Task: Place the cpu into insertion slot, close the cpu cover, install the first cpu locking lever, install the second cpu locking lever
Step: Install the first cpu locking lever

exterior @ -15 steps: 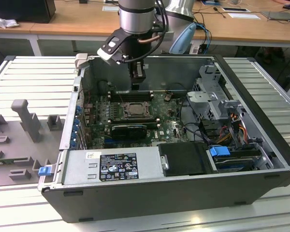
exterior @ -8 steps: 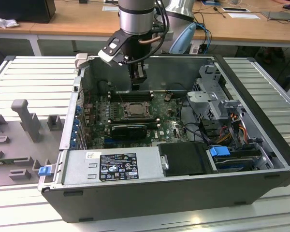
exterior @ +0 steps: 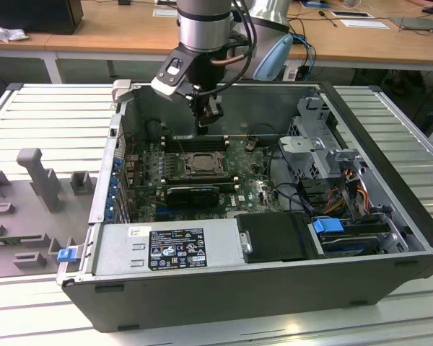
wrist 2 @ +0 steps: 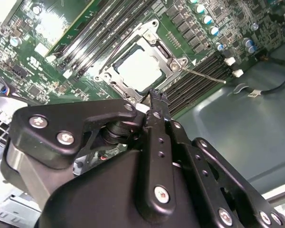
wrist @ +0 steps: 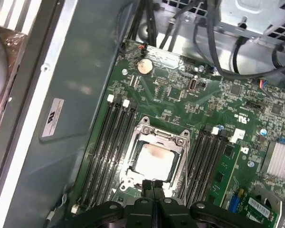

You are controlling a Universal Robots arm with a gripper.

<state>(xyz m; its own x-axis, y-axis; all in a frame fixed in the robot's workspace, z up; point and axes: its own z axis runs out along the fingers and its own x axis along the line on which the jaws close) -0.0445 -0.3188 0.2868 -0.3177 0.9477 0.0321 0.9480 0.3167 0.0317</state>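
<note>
I see the gripper [exterior: 204, 128] hanging in the upper middle of the exterior view, its fingers [wrist: 147, 187] pressed together on nothing, close over the edge of the insertion slot [exterior: 184, 169]. The cpu [wrist: 154, 159] lies seated in that slot with the cpu cover [wrist: 160, 137] down around it (a thin lever rod [wrist 2: 204, 74] juts out over the memory slots [wrist: 107, 142]).

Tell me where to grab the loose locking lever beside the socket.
Take the lever near its free tip, from above, hand astride the wire: it's a thin straight rod jutting from the cover corner over the memory slots, likely clear there.
</note>
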